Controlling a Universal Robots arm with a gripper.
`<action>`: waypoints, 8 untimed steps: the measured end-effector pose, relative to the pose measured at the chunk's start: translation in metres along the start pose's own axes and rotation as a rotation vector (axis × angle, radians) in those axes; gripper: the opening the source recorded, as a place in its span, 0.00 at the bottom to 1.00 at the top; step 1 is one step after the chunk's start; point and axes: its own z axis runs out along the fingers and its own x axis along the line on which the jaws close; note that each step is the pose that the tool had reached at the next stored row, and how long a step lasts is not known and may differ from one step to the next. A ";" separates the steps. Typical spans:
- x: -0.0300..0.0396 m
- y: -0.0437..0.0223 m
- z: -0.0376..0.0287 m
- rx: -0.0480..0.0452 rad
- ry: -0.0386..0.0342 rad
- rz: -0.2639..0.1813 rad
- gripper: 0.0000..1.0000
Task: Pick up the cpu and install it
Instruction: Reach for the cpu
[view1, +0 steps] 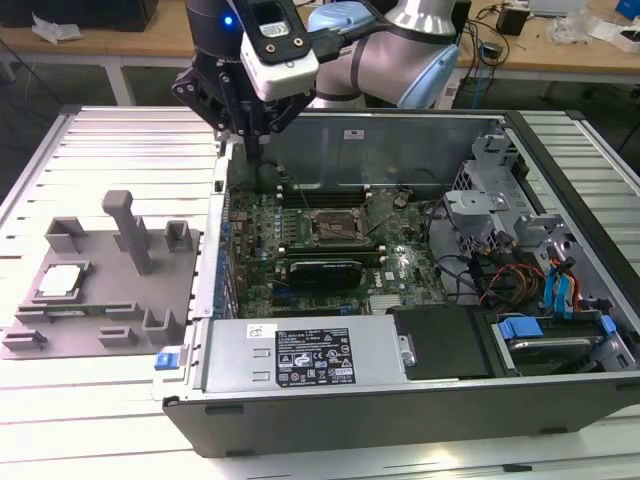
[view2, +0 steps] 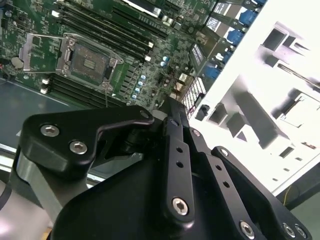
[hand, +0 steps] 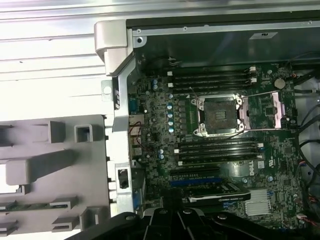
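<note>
One cpu (view1: 60, 282) seen on tray (view1: 110, 300), well apart from closed, empty claw (view1: 258, 155); pick-up judged unstarted; opening above cpu needed.

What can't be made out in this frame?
Exterior view: the cpu on the grey tray is too small to tell its orientation.
First wrist view: the socket contacts are too fine to check; the tray is cut off by the picture's edge.
Second wrist view: the gripper hides with its own body whatever lies under its tip.
</note>
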 end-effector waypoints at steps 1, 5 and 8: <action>0.0008 -0.0001 -0.0001 0.0000 0.0000 0.000 0.11; 0.0049 -0.0004 -0.0001 0.0000 0.0000 0.000 0.11; 0.0098 -0.0007 -0.0003 0.0000 0.0000 0.000 0.11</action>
